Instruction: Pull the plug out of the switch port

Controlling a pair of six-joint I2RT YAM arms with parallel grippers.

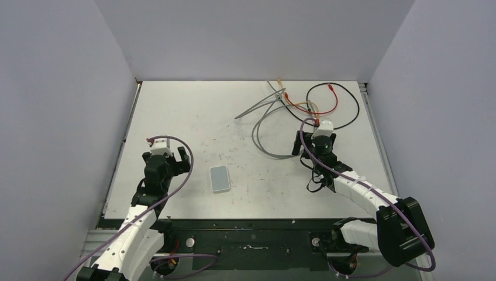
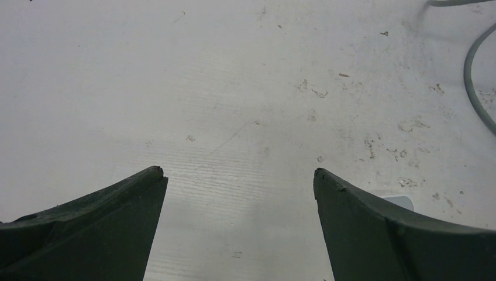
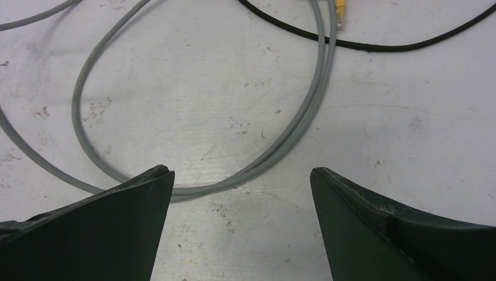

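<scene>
Fingers of the left tool (image 2: 238, 173) stand spread wide over bare, scuffed worktop (image 2: 234, 70), released and grasping nothing. Just to its right the switch box (image 1: 220, 178) lies flat on the worktop, pale and round-cornered, apart from both tools and well apart from the tangle of cables; its sockets are too small to make out. Farther right, the right tool (image 3: 241, 171) is likewise spread wide and empty, poised over a loop of grey cable (image 3: 82, 105), with a black cable (image 3: 409, 44) and a yellow plug (image 3: 339, 14) lying beyond it.
</scene>
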